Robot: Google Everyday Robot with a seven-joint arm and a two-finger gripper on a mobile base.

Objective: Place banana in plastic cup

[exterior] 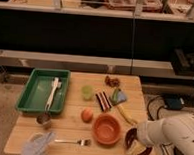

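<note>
The banana (124,114) is small, curved and yellow. It lies on the wooden table (66,130) right of centre, just beyond the orange bowl (107,129). The light-green plastic cup (87,92) stands upright near the table's middle, left of the banana and about a bowl's width from it. My gripper (135,136) is at the end of the white arm (174,135), which reaches in from the right. It hangs over a dark bowl (141,151) at the front right corner, just in front of the banana's near end.
A green tray (37,93) holding a white utensil sits at the left, with a steel cup (44,120) in front of it. A round orange fruit (87,114), snack packets (111,97), a fork (75,141) and a pale cloth (38,144) also lie on the table.
</note>
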